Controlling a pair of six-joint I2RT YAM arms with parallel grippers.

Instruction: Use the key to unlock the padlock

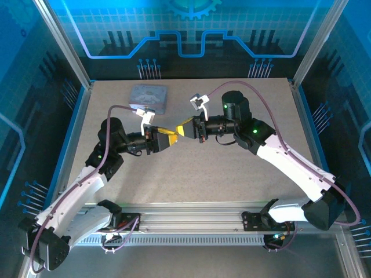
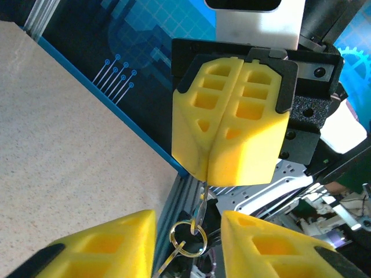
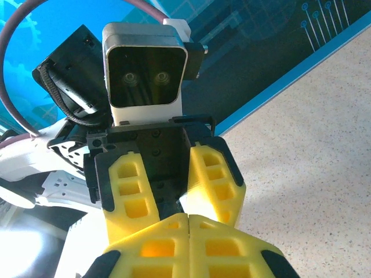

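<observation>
A flat blue-grey box lies on the table at the back left, apart from both arms. The two grippers meet tip to tip above the middle of the table. My right gripper (image 1: 184,130) is shut, and the key (image 2: 202,196) sticks out thin and dark from between its yellow fingers (image 2: 232,121). A brass-coloured split ring (image 2: 188,237) hangs from the key. My left gripper (image 2: 188,217) is open, one fingertip on either side of the key and ring with a gap on both sides. In the right wrist view the left gripper's fingers (image 3: 214,179) stand apart above my shut right gripper (image 3: 188,219).
The speckled beige tabletop (image 1: 191,174) is fenced by blue walls and aluminium posts (image 1: 58,40). A metal rail (image 1: 191,217) runs along the near edge between the arm bases. Open table lies in front of and to the right of the grippers.
</observation>
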